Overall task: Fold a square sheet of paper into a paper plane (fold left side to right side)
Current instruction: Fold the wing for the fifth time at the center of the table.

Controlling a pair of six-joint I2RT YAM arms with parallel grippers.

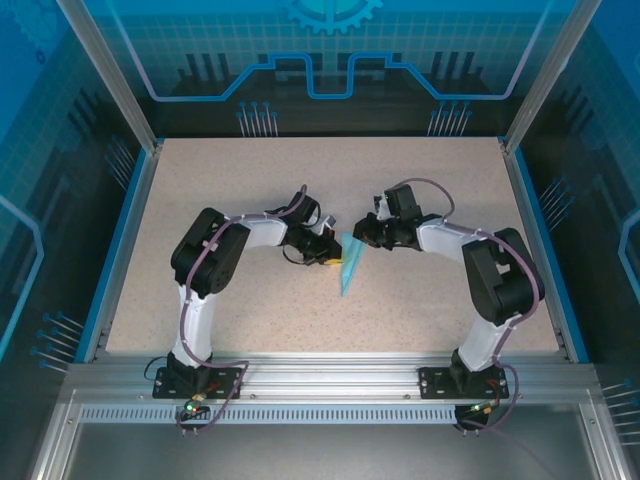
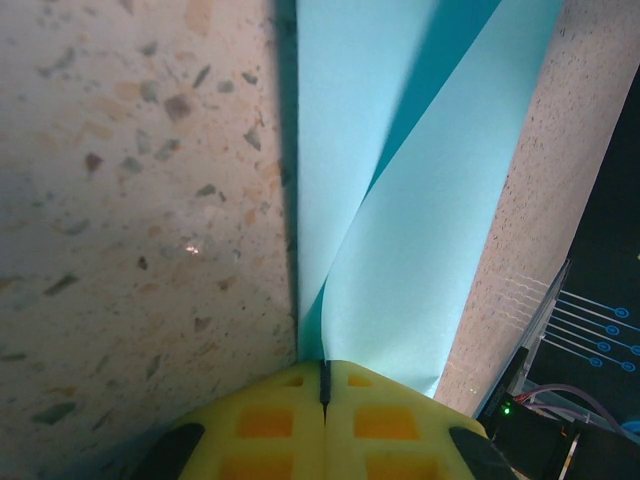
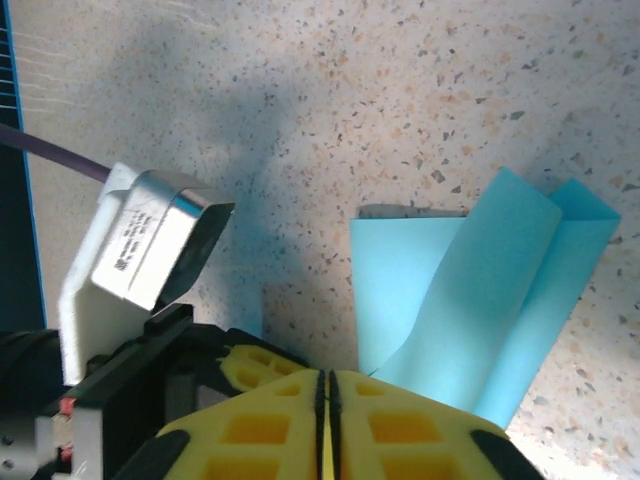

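Light-blue paper plane [image 1: 349,266] lies between the two sets of fingertips. The left gripper [image 2: 324,372] is closed, pinching its creased edge. The right gripper [image 3: 326,385] is closed too, with the paper just past its tips.

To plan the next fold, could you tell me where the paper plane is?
In the top view the paper plane lies near the middle of the table, between the left gripper and the right gripper, its point toward the near edge.
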